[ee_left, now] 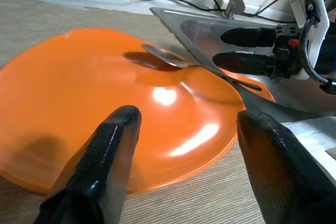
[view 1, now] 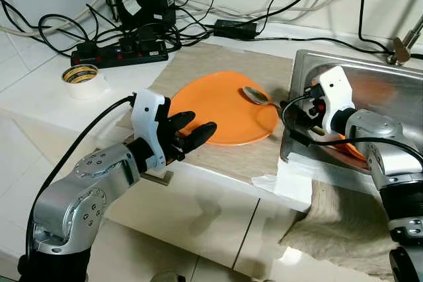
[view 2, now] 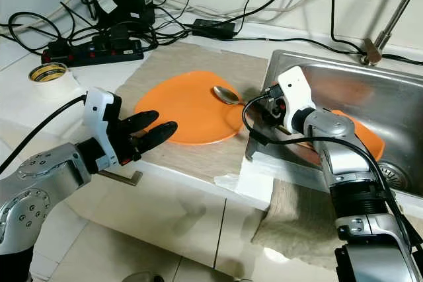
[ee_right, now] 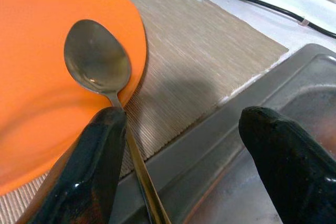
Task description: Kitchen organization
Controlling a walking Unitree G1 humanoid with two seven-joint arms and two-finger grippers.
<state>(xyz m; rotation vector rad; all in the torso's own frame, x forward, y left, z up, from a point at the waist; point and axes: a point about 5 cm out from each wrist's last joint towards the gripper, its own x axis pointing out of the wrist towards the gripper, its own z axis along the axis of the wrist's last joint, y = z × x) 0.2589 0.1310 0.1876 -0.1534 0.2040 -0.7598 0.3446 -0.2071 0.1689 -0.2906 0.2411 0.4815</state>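
The metal spoon (view 1: 259, 96) is laid on the right edge of the orange plate (view 1: 221, 107), bowl far-left, handle toward the sink (view 1: 370, 80). Both the left gripper (view 1: 195, 130) and the right gripper (ee_right: 184, 129) are spread wide, empty.

White counter (view 1: 46, 107) bears mat (view 1: 218, 64), tape roll (view 1: 82, 78).

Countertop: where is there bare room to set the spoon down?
Free: the beige mat behind the orange plate, and the white counter between the tape roll and the mat. Crowded: the back corner with the power strip and cables, and the sink rim where the right end effector straddles the spoon.
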